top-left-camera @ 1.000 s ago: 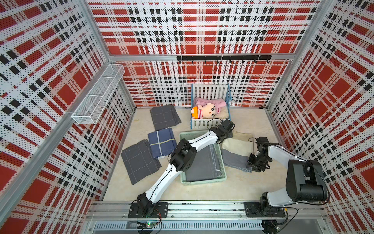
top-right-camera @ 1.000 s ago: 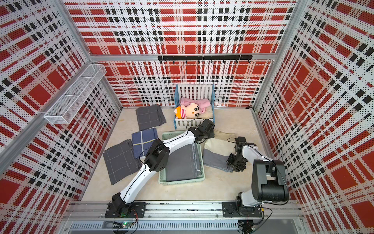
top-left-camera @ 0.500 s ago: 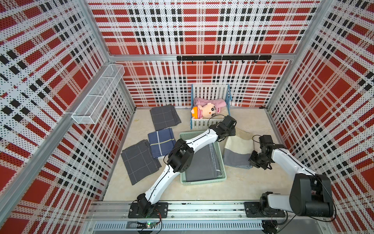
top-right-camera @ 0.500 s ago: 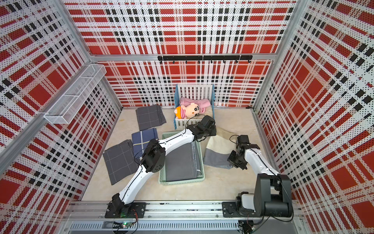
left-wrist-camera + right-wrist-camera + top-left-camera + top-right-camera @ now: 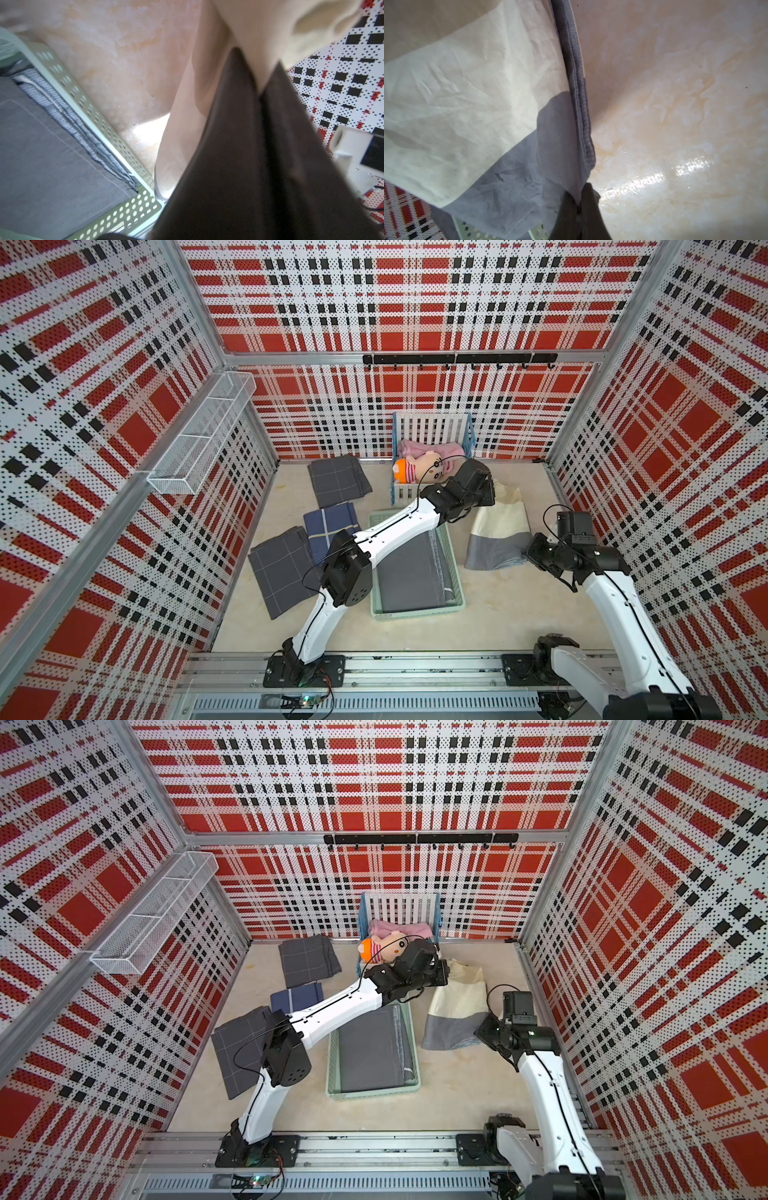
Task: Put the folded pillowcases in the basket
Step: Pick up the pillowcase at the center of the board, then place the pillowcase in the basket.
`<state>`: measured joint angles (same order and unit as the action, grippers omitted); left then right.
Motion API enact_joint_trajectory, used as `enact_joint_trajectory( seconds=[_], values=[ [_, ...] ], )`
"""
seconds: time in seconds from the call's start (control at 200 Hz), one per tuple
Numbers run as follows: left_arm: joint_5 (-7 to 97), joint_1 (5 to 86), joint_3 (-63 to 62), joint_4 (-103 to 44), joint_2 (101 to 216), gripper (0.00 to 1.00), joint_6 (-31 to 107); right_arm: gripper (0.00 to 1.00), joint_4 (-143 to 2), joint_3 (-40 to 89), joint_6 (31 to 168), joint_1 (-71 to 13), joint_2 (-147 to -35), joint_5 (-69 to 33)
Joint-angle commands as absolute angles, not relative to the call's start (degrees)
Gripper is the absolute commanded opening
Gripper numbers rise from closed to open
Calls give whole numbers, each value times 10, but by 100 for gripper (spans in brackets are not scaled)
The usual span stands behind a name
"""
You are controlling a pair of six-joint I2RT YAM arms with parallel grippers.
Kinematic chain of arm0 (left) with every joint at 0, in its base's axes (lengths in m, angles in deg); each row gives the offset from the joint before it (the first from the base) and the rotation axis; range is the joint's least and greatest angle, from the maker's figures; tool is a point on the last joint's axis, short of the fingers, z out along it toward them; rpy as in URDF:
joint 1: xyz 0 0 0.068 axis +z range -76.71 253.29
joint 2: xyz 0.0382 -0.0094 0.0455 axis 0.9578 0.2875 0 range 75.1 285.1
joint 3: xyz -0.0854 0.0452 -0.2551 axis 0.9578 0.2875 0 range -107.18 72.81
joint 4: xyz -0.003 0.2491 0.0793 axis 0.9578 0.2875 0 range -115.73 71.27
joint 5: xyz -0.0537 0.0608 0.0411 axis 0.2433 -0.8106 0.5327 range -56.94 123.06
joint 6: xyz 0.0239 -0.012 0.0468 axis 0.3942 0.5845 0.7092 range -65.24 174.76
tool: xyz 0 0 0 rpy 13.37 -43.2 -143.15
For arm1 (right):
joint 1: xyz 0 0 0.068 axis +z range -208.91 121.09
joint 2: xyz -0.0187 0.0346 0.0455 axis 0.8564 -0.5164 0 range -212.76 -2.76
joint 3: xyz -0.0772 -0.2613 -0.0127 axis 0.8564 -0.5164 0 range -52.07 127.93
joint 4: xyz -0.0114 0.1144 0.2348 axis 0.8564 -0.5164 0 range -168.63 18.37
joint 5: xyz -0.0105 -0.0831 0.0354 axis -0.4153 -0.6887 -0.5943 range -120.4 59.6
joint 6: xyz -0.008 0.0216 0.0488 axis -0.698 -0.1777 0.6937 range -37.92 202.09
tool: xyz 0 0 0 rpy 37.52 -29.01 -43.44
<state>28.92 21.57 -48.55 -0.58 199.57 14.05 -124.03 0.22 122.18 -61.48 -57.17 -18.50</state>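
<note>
Now that the right fingers [image 5: 591,212] have closed, the pillowcase [image 5: 498,526] is pinched at both ends. A second ago they stood partly apart next to its grey band. They clamp the grey hem corner at the end nearer the basket's [image 5: 415,611] front rim. The left fingers [image 5: 228,145] are pressed together on the cream end, out past the basket's far corner.

Over the same second the left arm has raised that cream end well above the table, so the cloth hangs between the two grips. It sits just beside the basket's long wall on the right arm's side, not inside. The left wrist view shows light and bare tabletop [image 5: 124,62] under the cream edge, so that end at least seems lifted. How high the grey end hangs I cannot tell, though the right wrist view shows a bit of perforated basket rim below the cloth. A dark grey cloth [image 5: 409,568] already lies flat in the basket.

For the task, this reads as the grasp finished and the carry about to start. Both arms would need to travel together sideways over the wall — without the fold sagging open or catching the rim.
</note>
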Motion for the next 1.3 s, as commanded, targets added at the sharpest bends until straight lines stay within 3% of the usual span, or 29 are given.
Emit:
enact_joint_trajectory(
  seconds=[0.0, 0.24, 0.486, 0.661, 0.932, 1.298],
  values=[
    [238, 215, -425, 28, 1924, 0, 115, 0, -1238, 12, 1237, -601, -555, -129],
    [190, 264, -249, 28, 1803, 0, 114, 0, -1174, -17, 1300, -482, -545, -89],
    [166, 320, -121, 28, 1724, 0, 122, 0, -1086, -30, 1365, -298, -603, -153],
    [152, 349, -39, 24, 1685, 0, 112, 0, -1024, -44, 1391, -211, -669, -178],
    [112, 363, 44, 5, 1672, 0, 93, 0, -998, -37, 1364, -192, -747, -183],
    [129, 382, 52, 8, 1692, 0, 95, 0, -1009, -43, 1345, -184, -771, -147]
  ],
)
